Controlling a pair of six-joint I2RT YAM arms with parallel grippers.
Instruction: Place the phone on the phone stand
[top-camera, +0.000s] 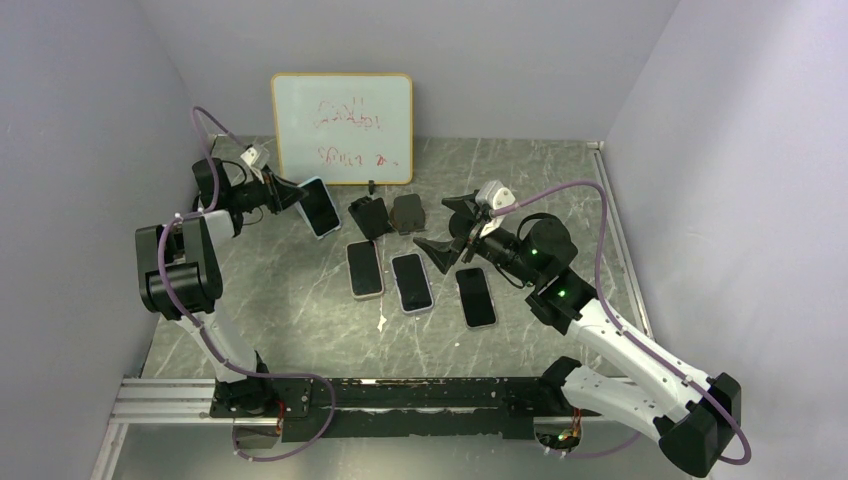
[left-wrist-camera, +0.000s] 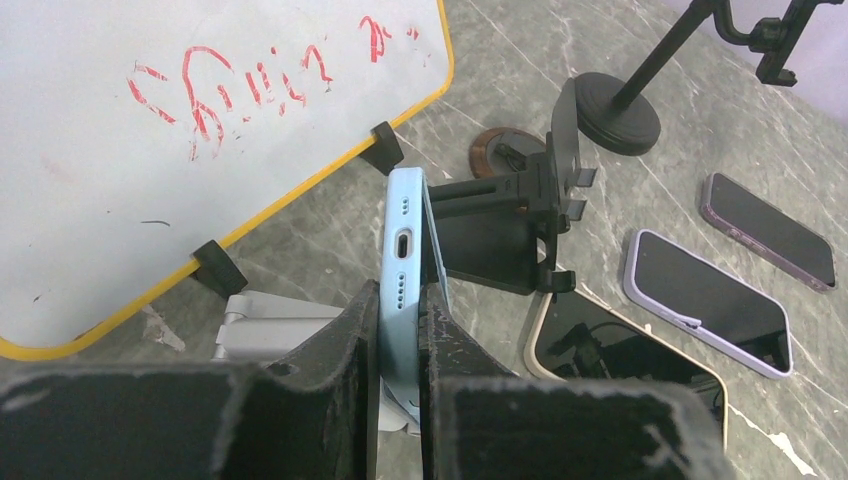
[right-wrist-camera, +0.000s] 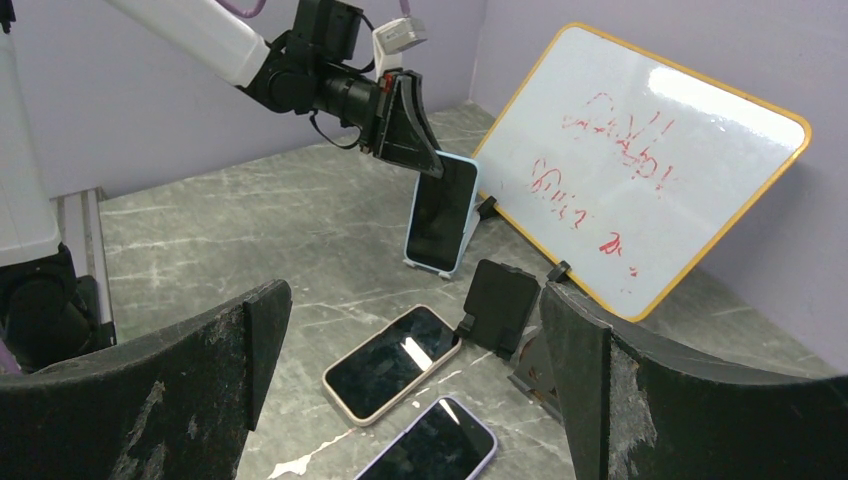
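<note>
**Left arm.** The left gripper (top-camera: 288, 196) is clenched on the light-blue smartphone (top-camera: 320, 207). Its two black fingers (left-wrist-camera: 345, 345) press the front and back faces at the end with the charging port. That end faces the left wrist camera.

**Phone position.** The light-blue smartphone stands steeply tilted at the rear left of the grey marble-patterned table (top-camera: 280, 300), just in front of the yellow-framed whiteboard with red scribbles (top-camera: 342, 128). Its dark screen faces the right arm. Its lower end is at a pale folding stand (left-wrist-camera: 262, 325) on the table. Whether it bears on that stand cannot be determined.

**Right arm.** The right gripper (top-camera: 450, 228) is released, with its jaws spread fully and nothing between them. It hovers at centre right, apart from the light-blue smartphone.

**Other items.**
- Two black folding phone stands (top-camera: 367, 215) (top-camera: 407, 212) sit side by side, just right of the held phone.
- Three further phones lie flat, screens up, in a row nearer the arm bases: a cream-cased phone (top-camera: 365, 269), a lavender-cased phone (top-camera: 412, 281) and a dark phone (top-camera: 476, 296).
- A black round-base stand (left-wrist-camera: 620, 125) appears in the left wrist view, beyond the folding stands.
</note>
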